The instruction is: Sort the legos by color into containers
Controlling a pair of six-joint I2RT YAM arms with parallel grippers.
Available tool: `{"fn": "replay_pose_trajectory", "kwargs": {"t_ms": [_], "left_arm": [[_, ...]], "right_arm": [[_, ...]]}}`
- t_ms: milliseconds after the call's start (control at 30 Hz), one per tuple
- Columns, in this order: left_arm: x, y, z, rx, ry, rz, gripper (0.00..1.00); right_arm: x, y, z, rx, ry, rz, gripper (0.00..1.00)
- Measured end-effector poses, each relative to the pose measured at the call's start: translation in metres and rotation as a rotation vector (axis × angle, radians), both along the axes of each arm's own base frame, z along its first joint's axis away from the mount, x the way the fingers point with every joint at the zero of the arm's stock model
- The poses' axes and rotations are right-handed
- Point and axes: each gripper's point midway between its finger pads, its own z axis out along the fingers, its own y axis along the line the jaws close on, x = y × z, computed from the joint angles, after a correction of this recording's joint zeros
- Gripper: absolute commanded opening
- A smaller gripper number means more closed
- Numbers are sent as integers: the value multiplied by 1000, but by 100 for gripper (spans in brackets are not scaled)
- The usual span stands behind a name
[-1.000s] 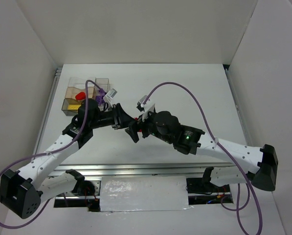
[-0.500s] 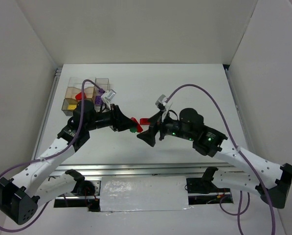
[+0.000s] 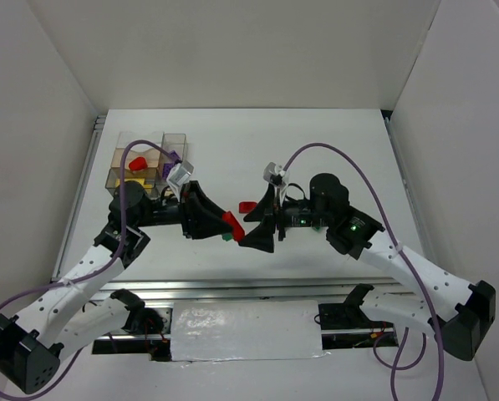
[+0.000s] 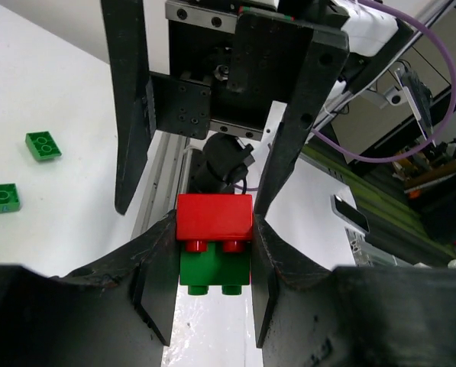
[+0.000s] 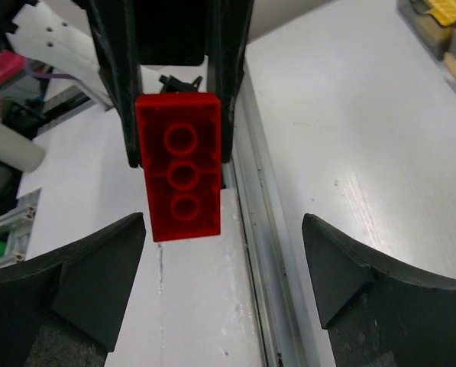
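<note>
A red lego (image 4: 214, 218) stacked on a green lego (image 4: 215, 267) sits between the fingers of my left gripper (image 4: 212, 264), which is shut on the pair. In the top view that stack (image 3: 230, 224) hangs above the table in the left gripper (image 3: 222, 225). My right gripper (image 3: 252, 232) faces it from the right, open and apart from it. In the right wrist view the red lego's underside (image 5: 178, 176) shows ahead of the open right gripper (image 5: 224, 267). The clear containers (image 3: 124, 140) stand at the back left, with red, yellow and purple legos in separate compartments.
Another red lego (image 3: 247, 205) lies on the table just behind the two grippers. Two green legos (image 4: 43, 145) (image 4: 1, 197) lie on the table in the left wrist view. The metal rail (image 3: 232, 288) runs along the near edge.
The right gripper has stayed open and drawn back to the right. The left gripper keeps the red and green legos and has shifted slightly toward the near edge.
</note>
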Motion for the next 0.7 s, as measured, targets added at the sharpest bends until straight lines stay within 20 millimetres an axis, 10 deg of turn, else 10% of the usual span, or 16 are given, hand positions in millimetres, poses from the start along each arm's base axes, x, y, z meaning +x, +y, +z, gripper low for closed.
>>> {"fn": "replay_pose_trajectory", "kwargs": {"t_ms": [200, 333, 467, 567, 633, 700], "left_arm": [[-4, -1, -1, -1, -6, -25, 0], [-6, -2, -2, 2, -8, -40, 0], [-7, -1, -2, 8, -10, -36, 0], [-5, 0, 1, 21, -11, -24, 38], [-4, 0, 5, 26, -27, -13, 90], [1, 0, 10, 24, -31, 13, 100]], "right_arm": [[-13, 10, 22, 108, 2, 105, 70], [-15, 12, 29, 144, 2, 129, 15], [-14, 13, 27, 147, 33, 132, 12], [-13, 14, 28, 158, 32, 131, 9], [-13, 14, 31, 174, 20, 127, 3], [-14, 13, 32, 182, 15, 125, 0]]}}
